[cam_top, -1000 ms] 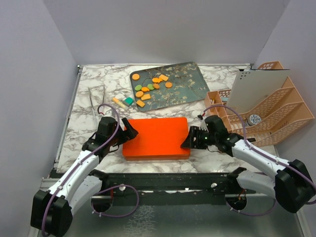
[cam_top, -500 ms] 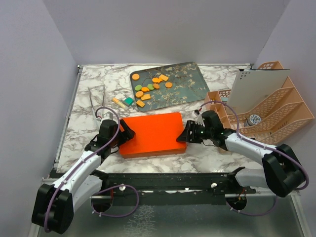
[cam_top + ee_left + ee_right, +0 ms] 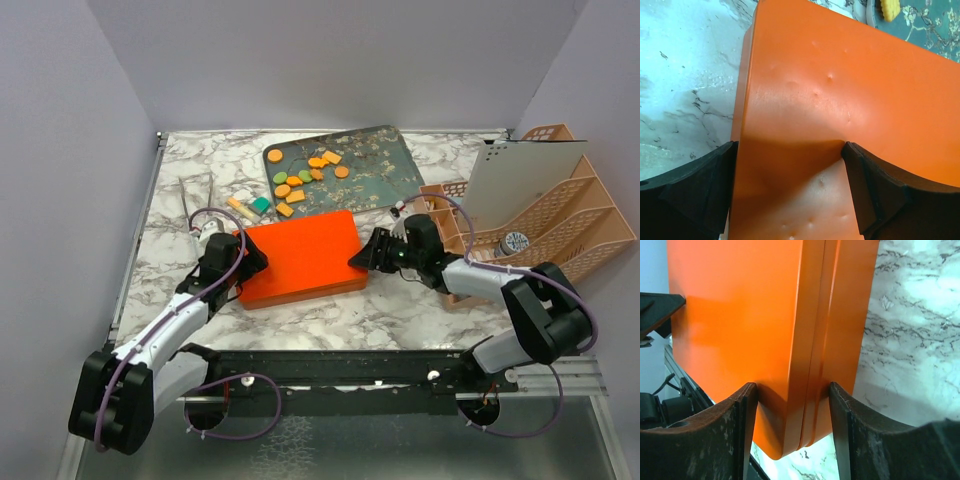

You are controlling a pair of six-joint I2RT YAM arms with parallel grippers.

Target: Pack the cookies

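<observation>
Zero packed: left fingers, wide, and right fingers, narrower, clamp opposite ends of the closed flat orange plastic box. Small orange and green cookies lie beyond both, on a teal floral tray. Opening, filling remain.

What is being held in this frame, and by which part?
The orange box, by both ends: the left gripper clamps its left end, the right gripper its right end, across lid and base.

The shut orange box hides its inside; wrist views crop it.
</observation>
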